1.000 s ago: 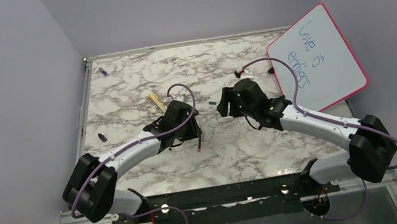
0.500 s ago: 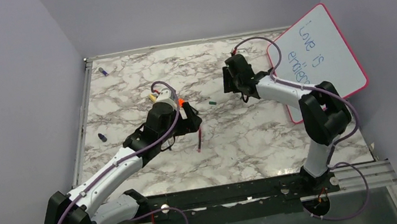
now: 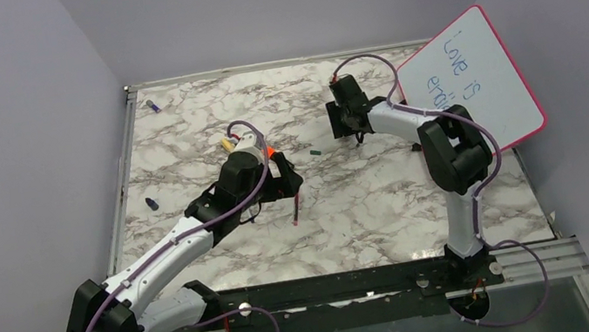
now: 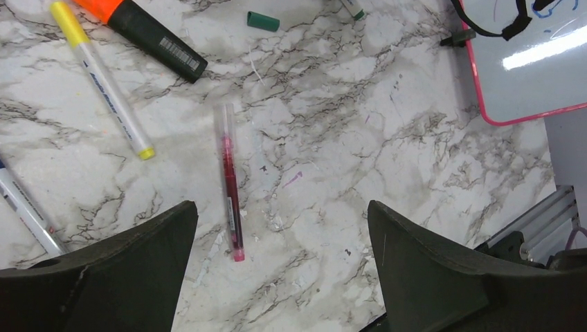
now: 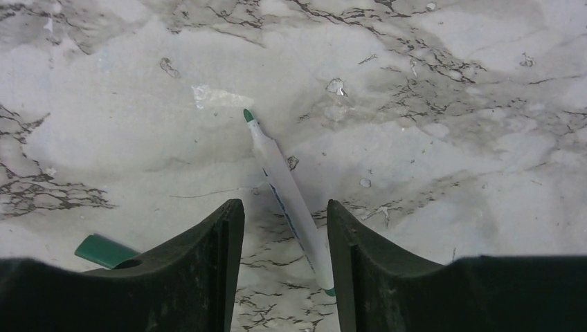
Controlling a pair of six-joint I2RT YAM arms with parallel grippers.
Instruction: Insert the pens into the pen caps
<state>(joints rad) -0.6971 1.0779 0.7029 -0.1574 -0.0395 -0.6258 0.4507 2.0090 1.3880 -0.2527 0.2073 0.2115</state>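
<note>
Currently finding left gripper (image 4: 280, 207) spread wide above marble table (image 4: 387, 138), holding nothing. Noting dark red pen (image 4: 230, 187) flat on marble below, between fingers in wrist view. Spotting yellow-ended white pen (image 4: 111, 83), black-and-orange highlighter (image 4: 149, 34) and green cap (image 4: 264, 21) farther off. Finding right gripper (image 5: 285, 204) low over table near pink-framed whiteboard (image 3: 473, 86), jaws partly parted astride uncapped green-tipped pen (image 5: 270, 162), not pinching it. Cannot tell whether right finger touches pen's rear end.

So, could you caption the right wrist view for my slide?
Open right gripper straddling a white plastic pen with green tip on the marble table, small green cap nearby.
</note>
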